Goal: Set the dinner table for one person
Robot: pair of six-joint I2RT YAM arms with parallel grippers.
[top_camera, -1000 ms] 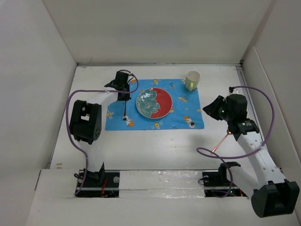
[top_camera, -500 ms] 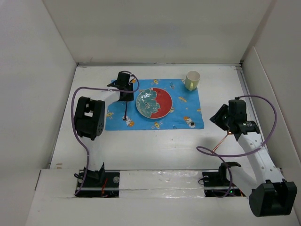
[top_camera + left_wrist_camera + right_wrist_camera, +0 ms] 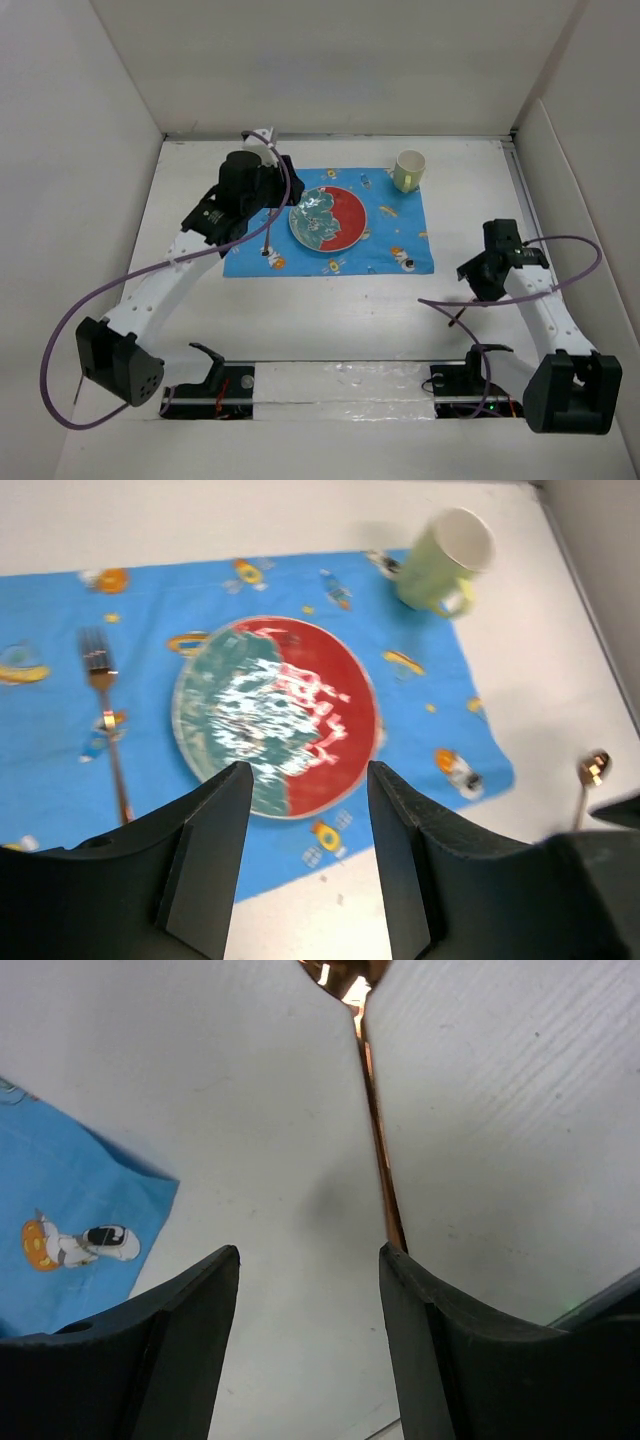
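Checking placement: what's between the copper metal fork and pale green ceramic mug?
The round red-and-teal plate, on the blue printed cloth mat. Left wrist view: copper fork left of it, pale green mug upper right.

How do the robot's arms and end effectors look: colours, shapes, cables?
Both the left arm and the right arm have white links and black joint housings. A loose purple cable runs along each. The left end effector and the right end effector each have two broad, matte black fingers.
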